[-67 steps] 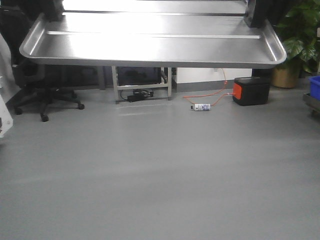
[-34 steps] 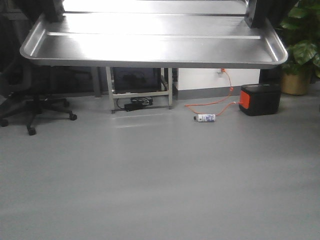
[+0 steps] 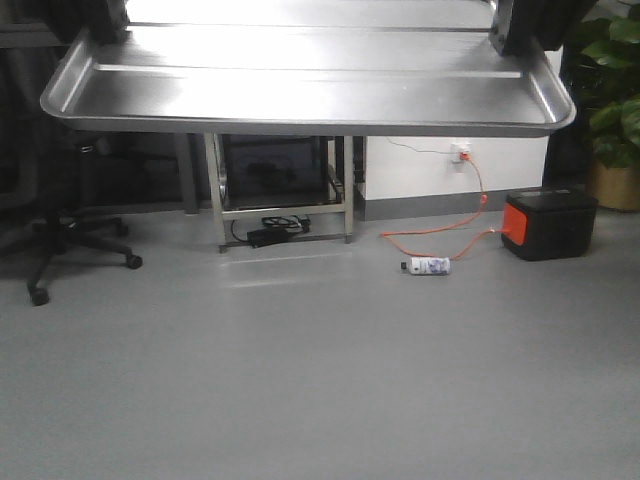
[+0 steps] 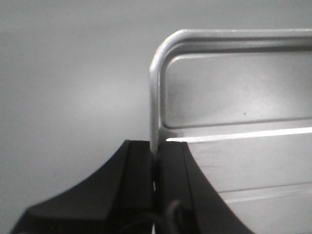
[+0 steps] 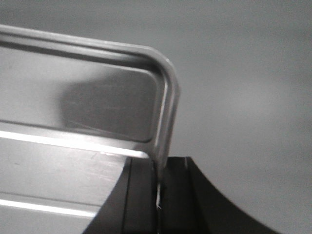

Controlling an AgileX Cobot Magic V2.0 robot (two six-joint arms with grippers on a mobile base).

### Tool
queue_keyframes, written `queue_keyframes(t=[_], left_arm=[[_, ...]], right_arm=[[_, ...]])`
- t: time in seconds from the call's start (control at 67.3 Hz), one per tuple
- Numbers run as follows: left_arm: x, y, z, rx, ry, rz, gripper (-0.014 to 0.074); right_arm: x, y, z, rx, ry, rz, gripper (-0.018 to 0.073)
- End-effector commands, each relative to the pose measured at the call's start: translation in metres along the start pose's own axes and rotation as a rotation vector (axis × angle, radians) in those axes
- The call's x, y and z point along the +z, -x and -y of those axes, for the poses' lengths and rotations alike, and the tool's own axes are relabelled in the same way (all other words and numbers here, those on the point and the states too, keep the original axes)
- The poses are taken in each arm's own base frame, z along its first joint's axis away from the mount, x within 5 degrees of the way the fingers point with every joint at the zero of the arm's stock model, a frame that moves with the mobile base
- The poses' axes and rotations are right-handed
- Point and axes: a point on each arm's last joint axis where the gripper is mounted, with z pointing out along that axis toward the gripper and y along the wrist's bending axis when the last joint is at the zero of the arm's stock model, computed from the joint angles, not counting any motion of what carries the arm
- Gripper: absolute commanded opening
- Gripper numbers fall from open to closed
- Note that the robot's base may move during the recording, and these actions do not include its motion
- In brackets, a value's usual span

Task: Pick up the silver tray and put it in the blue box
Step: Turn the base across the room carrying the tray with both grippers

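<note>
Grey floor (image 3: pixel 320 380), office chair (image 3: pixel 70 238), orange cable (image 3: pixel 478 186); silver tray (image 3: pixel 300 92) aloft.

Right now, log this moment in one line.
shiny ridged silver metal tray: held above floor | left gripper: shut on rim | right gripper: shut on rim

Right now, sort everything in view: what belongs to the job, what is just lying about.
Job: silver tray, clamped by left gripper and right gripper; blue box not in view.

Lying about: office chair, floor bottle, orange cable, black-and-orange case, potted plant, metal stand.
</note>
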Motion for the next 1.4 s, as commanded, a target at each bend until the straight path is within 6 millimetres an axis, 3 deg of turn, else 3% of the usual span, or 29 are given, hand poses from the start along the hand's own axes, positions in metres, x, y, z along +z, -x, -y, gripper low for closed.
queue_keyframes(t=[0.0,1.381], left_arm=[[-0.0215,0.0060,-0.0052,0.017,-0.004,0.080,-0.0105],[-0.0214,0.0048,-0.0038,0.009,-0.020,0.067,-0.0105]], right_arm=[[-0.0213,0.0091,0.0091,-0.035,-0.028,0.108,0.0059],[-0.0213,0.0091,0.0091,-0.035,-0.028,0.108,0.0059]])
